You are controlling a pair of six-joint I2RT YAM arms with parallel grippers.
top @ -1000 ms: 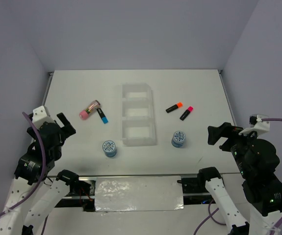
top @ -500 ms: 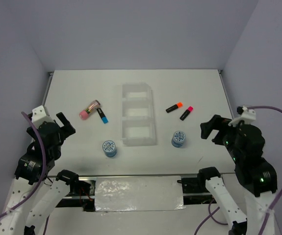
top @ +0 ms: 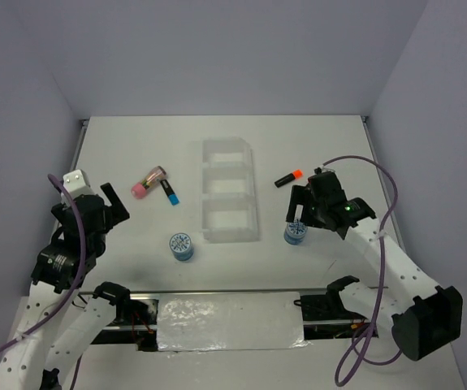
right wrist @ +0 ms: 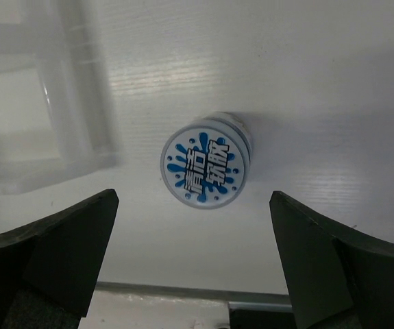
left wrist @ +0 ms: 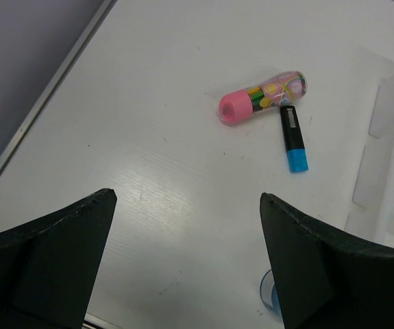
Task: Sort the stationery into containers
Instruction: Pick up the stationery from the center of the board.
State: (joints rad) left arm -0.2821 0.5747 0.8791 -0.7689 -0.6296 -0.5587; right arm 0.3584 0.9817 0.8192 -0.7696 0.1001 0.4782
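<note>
The clear three-compartment tray (top: 230,236) lies mid-table, also in the right wrist view (right wrist: 80,89) and the left wrist view (left wrist: 388,116). A blue-and-white roll (top: 296,235) (right wrist: 205,168) stands right of it; my right gripper (top: 297,216) (right wrist: 192,195) hovers open just above it, a finger on either side. The second roll (top: 180,245) stands left of the tray. The pink tube (top: 149,183) (left wrist: 262,96) and the blue-capped marker (top: 170,192) (left wrist: 294,138) lie farther left, ahead of my open left gripper (top: 113,205) (left wrist: 186,197). The orange-capped marker (top: 288,178) lies by the right arm.
The table's near edge carries a crinkled shiny strip (top: 229,321) between the arm bases. Side rails and purple walls close in the table on the left, right and far sides. A purple cable (top: 383,195) loops above the right arm.
The right arm has swung forward and left from the table's right edge to above the right roll, now covering the spot where the pink-capped marker lay. The left arm shifted slightly.
</note>
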